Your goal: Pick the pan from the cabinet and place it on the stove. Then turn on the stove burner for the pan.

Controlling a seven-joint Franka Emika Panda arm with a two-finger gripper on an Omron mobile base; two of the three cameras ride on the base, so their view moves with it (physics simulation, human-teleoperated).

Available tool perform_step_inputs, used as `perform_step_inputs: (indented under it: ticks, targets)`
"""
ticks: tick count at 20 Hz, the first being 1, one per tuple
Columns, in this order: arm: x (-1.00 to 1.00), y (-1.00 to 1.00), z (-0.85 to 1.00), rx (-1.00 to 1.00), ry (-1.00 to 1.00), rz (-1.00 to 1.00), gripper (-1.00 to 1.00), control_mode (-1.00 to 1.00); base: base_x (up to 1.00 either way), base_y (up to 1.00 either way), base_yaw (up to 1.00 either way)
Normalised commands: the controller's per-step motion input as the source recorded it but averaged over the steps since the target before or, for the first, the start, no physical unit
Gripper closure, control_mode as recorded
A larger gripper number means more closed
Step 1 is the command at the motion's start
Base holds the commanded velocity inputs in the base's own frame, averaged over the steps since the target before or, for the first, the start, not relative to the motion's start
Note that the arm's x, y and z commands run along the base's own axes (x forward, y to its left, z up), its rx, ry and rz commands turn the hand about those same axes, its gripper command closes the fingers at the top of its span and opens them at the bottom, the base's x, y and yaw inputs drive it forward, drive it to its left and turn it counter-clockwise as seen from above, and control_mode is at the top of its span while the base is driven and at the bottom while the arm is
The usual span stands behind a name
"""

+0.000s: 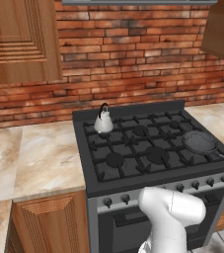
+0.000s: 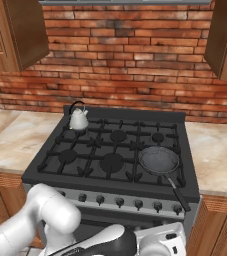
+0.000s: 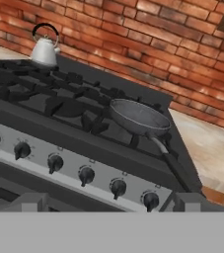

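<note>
on the stove's (image 2: 112, 150) front right burner sits the pan (image 2: 158, 160), flat on the grate, its handle (image 2: 177, 192) reaching forward over the front edge toward the knob row. the kettle (image 2: 78, 119) stands on the back left burner, well apart from it. the surface (image 1: 39, 153) runs on both sides of the stove, and the cabinet (image 1: 19, 39) hangs on the brick wall above, off to the left.

the placing step looks done, so the step in hand is the burner. the hand is low in front of the stove, looking up along the knob row; the pincer (image 3: 111, 201) shows two grey tips standing wide apart with nothing between them.

the next move calls for choosing the right knob: likely the rightmost one (image 3: 150, 200), just below the pan's handle, though which knob feeds which burner is not marked clearly enough to tell. the pincer must then line up square on it, close and twist, keeping clear of the overhanging handle.
</note>
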Motion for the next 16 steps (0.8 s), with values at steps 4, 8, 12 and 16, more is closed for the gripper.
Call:
perform_step_inputs:
  ticks: [4,8,12,16]
  targets:
    - [0.28,-0.36,-0.21,0.09,0.0,0.0,-1.0,-1.0,0.0,0.0,0.0]
    - [0.21,-0.33,-0.29,0.1,0.0,0.01,-1.0,-1.0,0.0,0.0,0.0]
    - [0.2,-0.24,-0.29,0.1,0.02,0.01,-1.0,-1.0,0.0,0.0,0.0]
    - [0.32,-0.06,-0.26,0.07,0.04,0.0,-1.0,-1.0,0.0,0.0,0.0]
